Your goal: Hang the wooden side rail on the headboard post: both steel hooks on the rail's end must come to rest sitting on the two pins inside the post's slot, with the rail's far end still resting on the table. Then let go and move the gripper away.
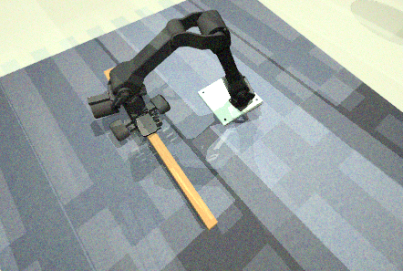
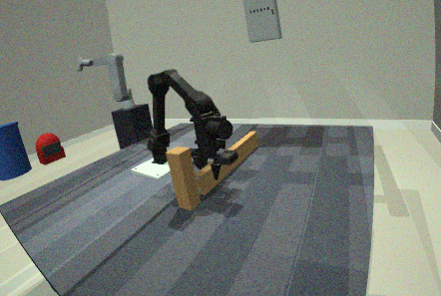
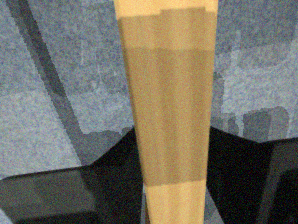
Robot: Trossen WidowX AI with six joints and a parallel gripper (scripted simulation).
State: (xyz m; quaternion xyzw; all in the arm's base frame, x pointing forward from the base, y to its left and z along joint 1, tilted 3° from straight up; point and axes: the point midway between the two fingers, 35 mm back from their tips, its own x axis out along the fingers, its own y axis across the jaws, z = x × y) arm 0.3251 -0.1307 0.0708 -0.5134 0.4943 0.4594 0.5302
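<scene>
The wooden side rail [image 1: 182,180] [image 2: 245,147] [image 3: 170,100] runs lengthwise between the fingers of my gripper [image 1: 149,126] [image 2: 209,163] [image 3: 162,126], which is shut on it. The headboard post [image 1: 108,73] [image 2: 184,179] stands upright. In the top view the arm covers most of it. In the exterior view the rail's near end is close beside the post's right edge, below the post's top. The hooks, pins and slot are hidden, so I cannot tell whether the hooks touch the pins. Whether the rail's far end touches the table is also unclear.
My arm's base stands on a white plate [image 1: 219,100] [image 2: 146,167], to the left of the post in the exterior view. A blue barrel [image 2: 12,151], a red helmet [image 2: 49,147] and a grey arm on a dark pedestal [image 2: 132,127] stand beyond the table [image 1: 319,160] [image 2: 279,244].
</scene>
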